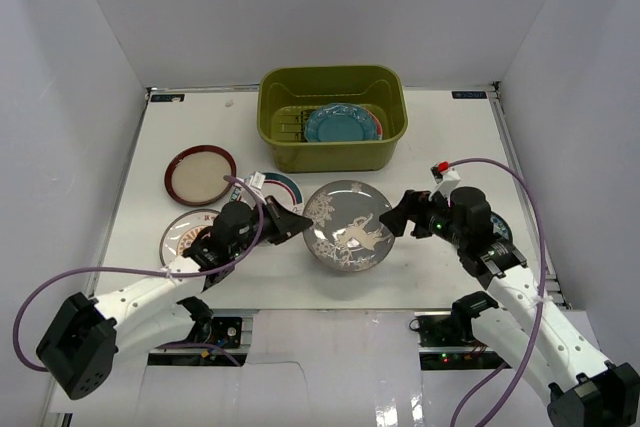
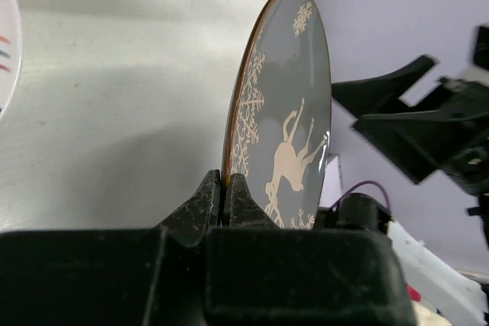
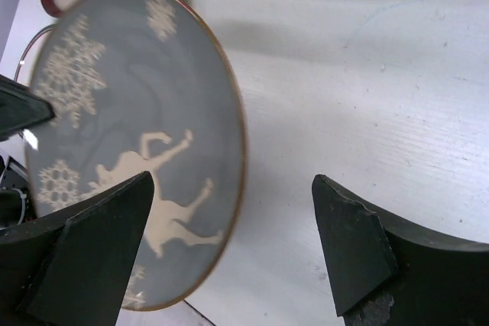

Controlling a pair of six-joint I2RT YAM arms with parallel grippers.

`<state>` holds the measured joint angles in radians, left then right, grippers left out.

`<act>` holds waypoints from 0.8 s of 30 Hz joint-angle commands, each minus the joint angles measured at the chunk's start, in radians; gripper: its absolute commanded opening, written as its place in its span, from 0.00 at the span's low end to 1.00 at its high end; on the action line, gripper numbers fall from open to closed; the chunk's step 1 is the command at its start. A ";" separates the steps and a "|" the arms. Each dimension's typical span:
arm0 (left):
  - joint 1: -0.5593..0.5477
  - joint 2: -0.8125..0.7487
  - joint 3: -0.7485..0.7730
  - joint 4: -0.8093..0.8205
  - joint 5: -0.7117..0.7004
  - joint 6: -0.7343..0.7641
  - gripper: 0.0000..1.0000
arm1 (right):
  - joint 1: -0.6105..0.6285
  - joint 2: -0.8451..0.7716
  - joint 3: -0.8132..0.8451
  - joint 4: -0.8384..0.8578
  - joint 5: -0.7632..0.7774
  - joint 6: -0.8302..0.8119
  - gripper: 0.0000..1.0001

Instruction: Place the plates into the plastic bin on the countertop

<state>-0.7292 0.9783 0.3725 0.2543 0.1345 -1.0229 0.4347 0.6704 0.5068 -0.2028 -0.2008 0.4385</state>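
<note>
Grey plate [image 1: 348,225] with a pale deer and snowflakes: gripped by the rim in the left jaws, which are clenched on its left edge. In the left wrist view the plate stands on edge straight out of the jaws. It is tilted up off the desk [image 1: 450,147]; its lower edge is clear of the desk.

Right jaws: released, spread wide, just off the opposite side of the plate. In the right wrist view the plate's rim lies between the two fingers [image 3: 99,250], nearer one of them. Contact cannot be told.

Bin [image 1: 275,142]: beyond both jaws, well apart from them, at the far side of the desk. In it lies a scalloped teal plate [image 1: 335,125] on top of a red-edged plate [image 1: 378,125].

On the desk by the left jaws:
- Maroon-rimmed cream plate [image 1: 200,174], beyond and to the left.
- Teal-rimmed white plate [image 1: 290,187], just beyond, partly hidden.
- Orange-patterned white plate [image 1: 180,232], partly under the left arm [image 1: 150,292].
</note>
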 commanded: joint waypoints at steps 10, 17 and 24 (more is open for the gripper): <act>0.063 -0.107 0.035 0.175 0.212 -0.051 0.00 | -0.013 0.058 -0.025 0.158 -0.299 0.106 0.73; 0.065 -0.139 0.117 0.048 0.177 0.084 0.45 | -0.013 0.064 -0.022 0.247 -0.337 0.195 0.08; 0.065 -0.219 0.365 -0.397 -0.128 0.338 0.88 | -0.014 0.207 0.215 0.367 -0.330 0.247 0.08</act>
<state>-0.6624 0.8314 0.5930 0.0010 0.1715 -0.8207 0.4213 0.8326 0.5655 0.0303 -0.5465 0.6827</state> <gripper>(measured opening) 0.869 0.125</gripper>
